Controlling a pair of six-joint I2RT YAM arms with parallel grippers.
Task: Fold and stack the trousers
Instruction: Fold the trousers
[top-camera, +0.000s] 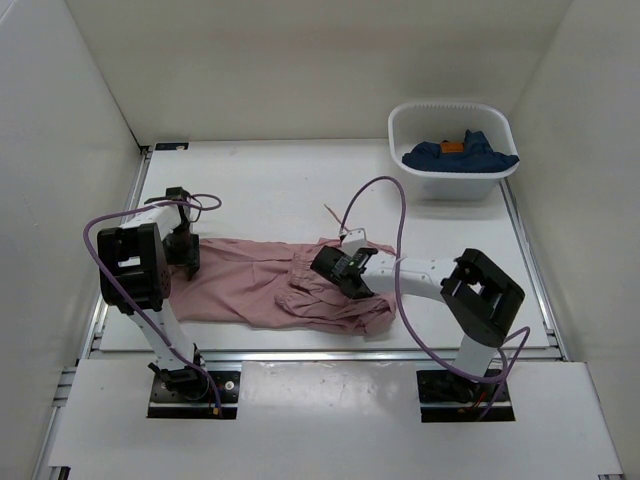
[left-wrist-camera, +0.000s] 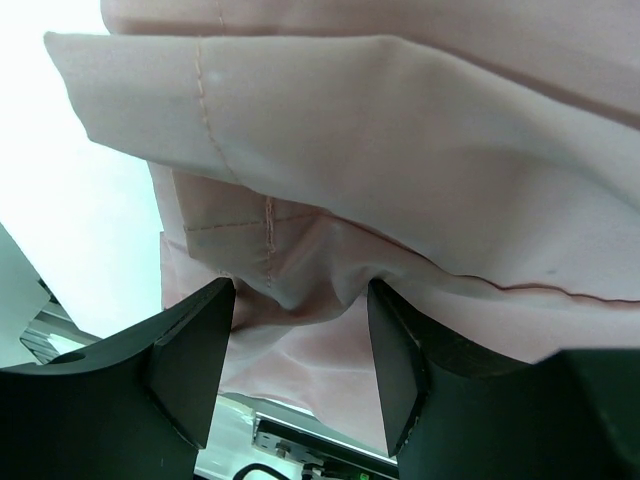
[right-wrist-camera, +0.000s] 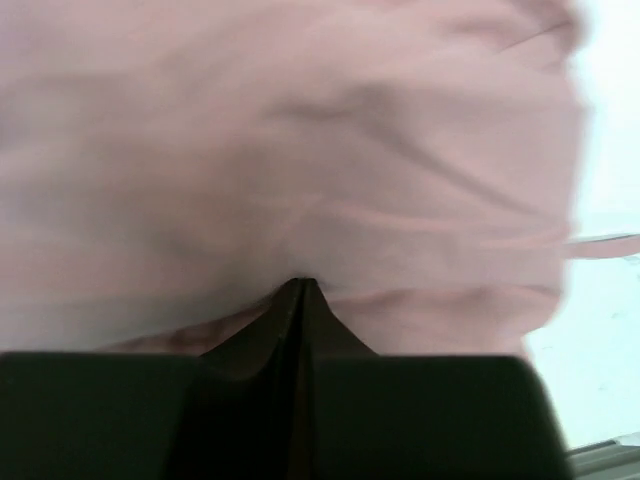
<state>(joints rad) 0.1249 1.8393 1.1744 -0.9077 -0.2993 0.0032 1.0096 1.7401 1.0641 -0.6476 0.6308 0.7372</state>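
I see the trousers (top-camera: 262, 285) spread along the tabletop's (top-camera: 260, 185) near edge, my left gripper (left-wrist-camera: 300, 300) gaping around a fold at their left end, my right gripper (right-wrist-camera: 302, 290) shut empty over bunched fabric at their right end

On table (top-camera: 260, 190): trousers (top-camera: 270, 285) front, basket (top-camera: 400, 120) back-right

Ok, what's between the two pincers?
The pink trousers, stretched along the table from left pincer to right pincer; the top view shows it.

White table (top-camera: 270, 185) with trousers (top-camera: 255, 285), tub (top-camera: 450, 187)
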